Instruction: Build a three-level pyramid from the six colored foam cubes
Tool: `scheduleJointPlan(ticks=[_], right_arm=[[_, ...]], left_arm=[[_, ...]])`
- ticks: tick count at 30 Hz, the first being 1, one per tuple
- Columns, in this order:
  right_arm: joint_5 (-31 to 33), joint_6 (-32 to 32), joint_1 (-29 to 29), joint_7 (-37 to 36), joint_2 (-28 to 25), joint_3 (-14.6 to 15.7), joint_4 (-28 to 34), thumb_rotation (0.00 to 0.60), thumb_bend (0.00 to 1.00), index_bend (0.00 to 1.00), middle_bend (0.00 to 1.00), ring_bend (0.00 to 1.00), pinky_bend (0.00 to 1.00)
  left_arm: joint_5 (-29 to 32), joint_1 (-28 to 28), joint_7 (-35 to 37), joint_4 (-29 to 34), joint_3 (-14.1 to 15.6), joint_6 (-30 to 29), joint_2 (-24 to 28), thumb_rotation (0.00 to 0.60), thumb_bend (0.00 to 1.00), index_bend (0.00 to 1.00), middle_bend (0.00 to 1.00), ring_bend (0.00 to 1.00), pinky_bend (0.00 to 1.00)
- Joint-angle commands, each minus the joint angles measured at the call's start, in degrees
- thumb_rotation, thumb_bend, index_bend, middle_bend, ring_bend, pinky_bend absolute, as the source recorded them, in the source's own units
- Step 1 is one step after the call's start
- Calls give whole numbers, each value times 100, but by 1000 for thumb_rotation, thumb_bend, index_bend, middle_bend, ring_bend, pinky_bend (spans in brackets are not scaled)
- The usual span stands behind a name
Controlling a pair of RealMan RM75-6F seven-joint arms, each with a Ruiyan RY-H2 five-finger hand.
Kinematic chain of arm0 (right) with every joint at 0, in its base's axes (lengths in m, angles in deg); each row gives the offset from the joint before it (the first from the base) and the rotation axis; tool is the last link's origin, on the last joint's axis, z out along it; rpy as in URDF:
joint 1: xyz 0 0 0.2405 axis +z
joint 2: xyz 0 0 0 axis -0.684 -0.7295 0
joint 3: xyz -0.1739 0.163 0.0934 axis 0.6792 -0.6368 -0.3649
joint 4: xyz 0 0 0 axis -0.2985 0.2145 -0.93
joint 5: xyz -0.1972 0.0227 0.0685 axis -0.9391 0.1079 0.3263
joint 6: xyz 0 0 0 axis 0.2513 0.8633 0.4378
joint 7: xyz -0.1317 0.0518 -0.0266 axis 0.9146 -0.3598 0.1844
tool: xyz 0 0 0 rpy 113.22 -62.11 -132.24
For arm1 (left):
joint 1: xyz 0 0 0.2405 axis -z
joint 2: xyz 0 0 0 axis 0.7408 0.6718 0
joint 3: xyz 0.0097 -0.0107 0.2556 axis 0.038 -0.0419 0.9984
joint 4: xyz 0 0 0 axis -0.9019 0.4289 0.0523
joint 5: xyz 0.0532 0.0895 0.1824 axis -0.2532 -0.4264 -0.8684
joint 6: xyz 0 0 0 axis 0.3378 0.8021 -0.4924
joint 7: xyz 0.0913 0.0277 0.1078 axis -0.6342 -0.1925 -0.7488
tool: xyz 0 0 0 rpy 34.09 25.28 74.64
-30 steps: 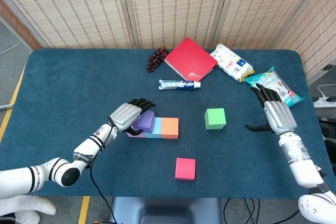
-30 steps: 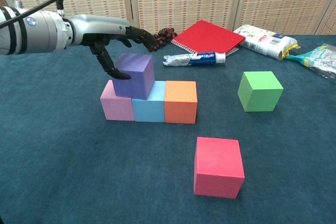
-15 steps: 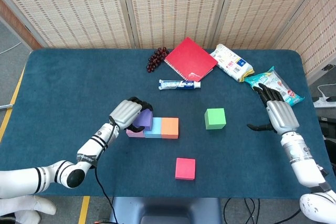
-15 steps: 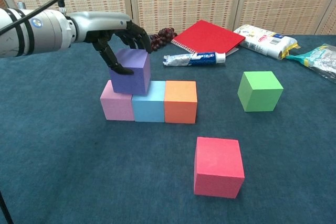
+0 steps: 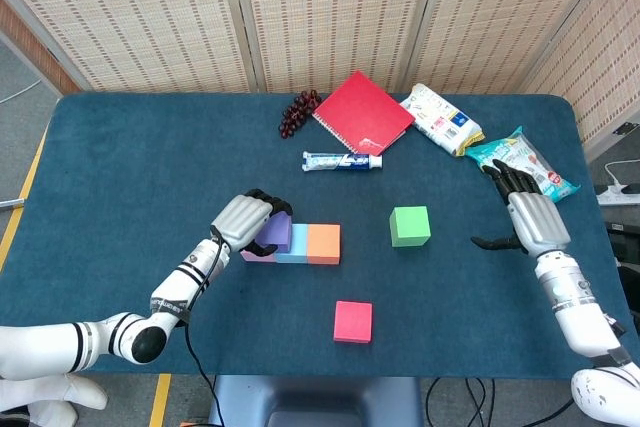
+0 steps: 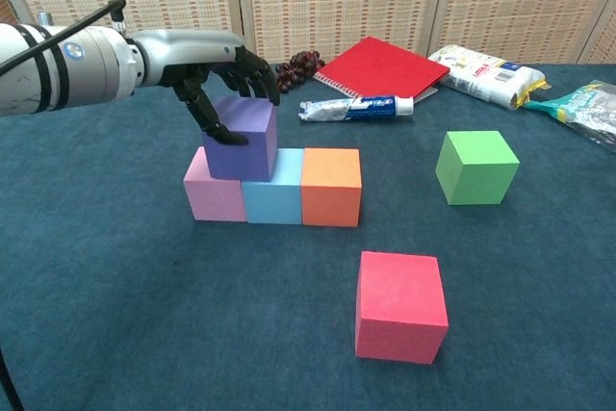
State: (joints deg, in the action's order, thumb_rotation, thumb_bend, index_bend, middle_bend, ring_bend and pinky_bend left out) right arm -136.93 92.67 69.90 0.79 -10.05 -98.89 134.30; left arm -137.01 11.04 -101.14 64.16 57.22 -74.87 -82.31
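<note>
Gripping purple cube (image 6: 242, 138) in left hand (image 6: 214, 61), seating it atop base row; risking toppling on release.

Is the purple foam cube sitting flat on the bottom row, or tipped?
Flat: the purple foam cube sits level across the pink and light blue cubes, left robot hand holding it.

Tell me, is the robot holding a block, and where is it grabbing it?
Yes. The left hand holds the purple cube from above, thumb on its near face and fingers over its top back edge. The right hand holds nothing.
</note>
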Motion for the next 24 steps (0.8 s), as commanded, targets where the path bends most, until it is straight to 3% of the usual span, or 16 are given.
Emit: scheduleJointPlan(ticks=[1, 24], right_arm=[[-5, 5, -3, -5, 1, 0, -3, 600, 209, 0, 42, 0, 48], [-5, 2, -13, -27, 10, 0, -39, 600, 210, 0, 42, 0, 48]], left_arm=[[41, 8, -40, 24, 3, -36, -6, 600, 297, 346, 378, 245, 190], [164, 36, -134, 113, 19, -77, 11, 600, 295, 339, 370, 245, 191]])
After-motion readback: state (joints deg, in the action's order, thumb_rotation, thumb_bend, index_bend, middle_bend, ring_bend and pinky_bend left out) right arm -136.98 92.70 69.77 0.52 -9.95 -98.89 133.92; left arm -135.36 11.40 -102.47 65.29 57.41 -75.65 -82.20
